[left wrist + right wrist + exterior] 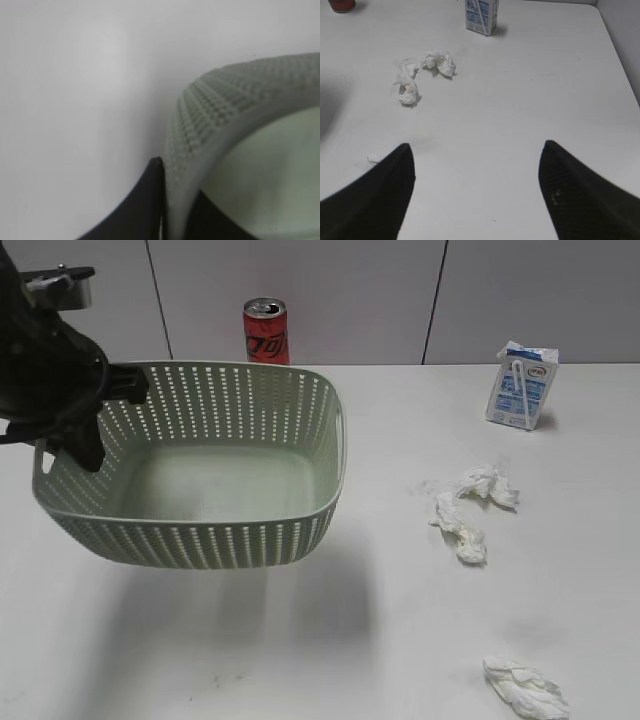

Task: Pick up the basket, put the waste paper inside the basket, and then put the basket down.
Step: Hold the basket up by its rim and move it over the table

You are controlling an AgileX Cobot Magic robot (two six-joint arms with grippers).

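Note:
The pale green basket (200, 540) hangs tilted above the table, casting a shadow beneath it. It looks empty inside. My left gripper (72, 452) is shut on the basket's left rim; in the left wrist view the jaws (175, 200) pinch the slotted wall (225, 100). The waste paper lies on the table to the right: a long twisted wad (462, 525), a wad touching it (490, 485), and a third near the front edge (525, 690). My right gripper (476, 147) is open and empty above bare table, with two wads (439, 62) (407, 90) ahead of it to the left.
A red drink can (266, 330) stands behind the basket by the wall. A blue-and-white carton (522, 385) stands at the back right, also seen in the right wrist view (481, 15). The table's right edge (620, 60) shows there.

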